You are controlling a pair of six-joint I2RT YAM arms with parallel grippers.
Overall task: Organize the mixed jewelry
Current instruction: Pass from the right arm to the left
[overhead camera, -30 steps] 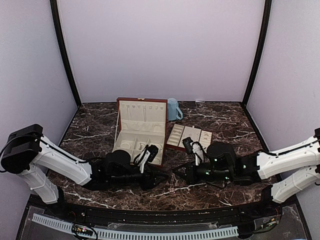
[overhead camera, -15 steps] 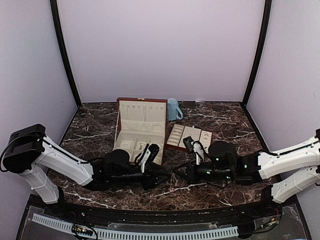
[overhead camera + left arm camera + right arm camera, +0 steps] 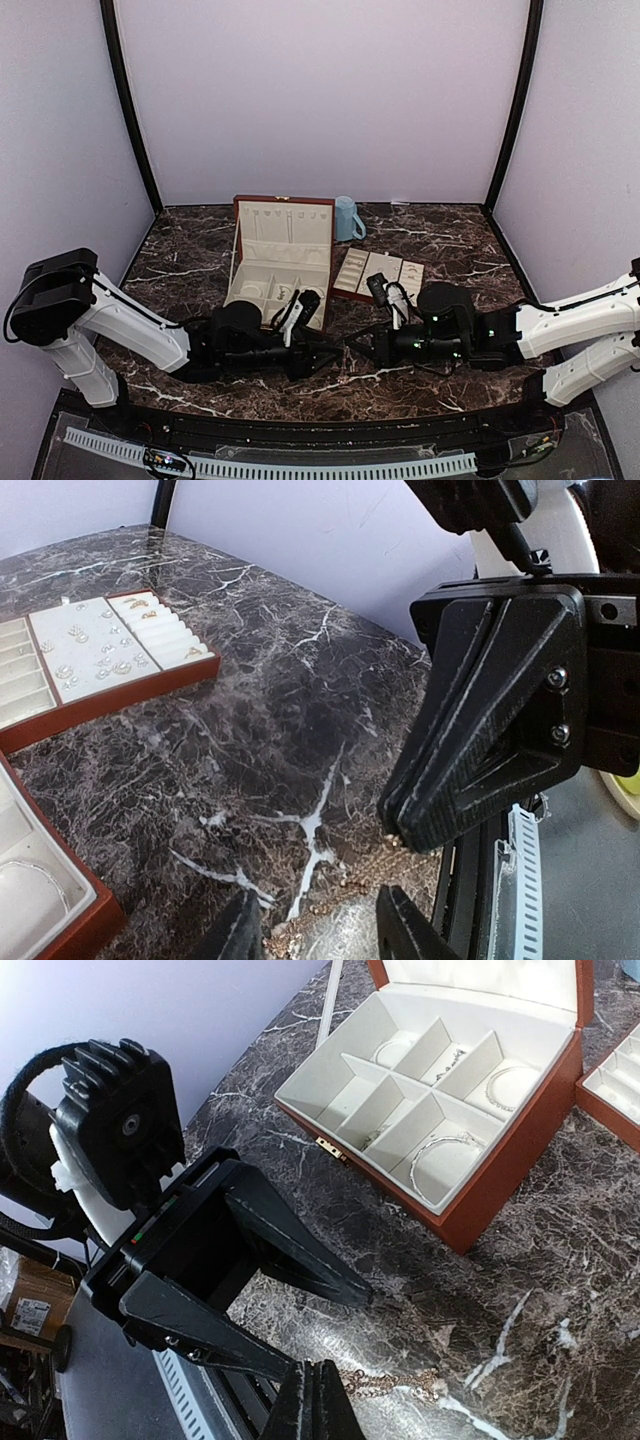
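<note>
One box (image 3: 280, 255), one tray (image 3: 378, 272), one mug (image 3: 347, 218); one chain (image 3: 395, 1382) — two arms (image 3: 130, 325)

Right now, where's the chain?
Right wrist view: the chain hangs over the marble tabletop near its front edge, held in the right gripper's closed fingertips.

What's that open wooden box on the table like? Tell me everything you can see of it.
The box is reddish-brown wood, lined in cream, standing on the dark marble table with its lid raised upright at the back. Cream dividers split its base into compartments, several holding silvery bracelets. A small brass clasp sits on its front wall.
</note>
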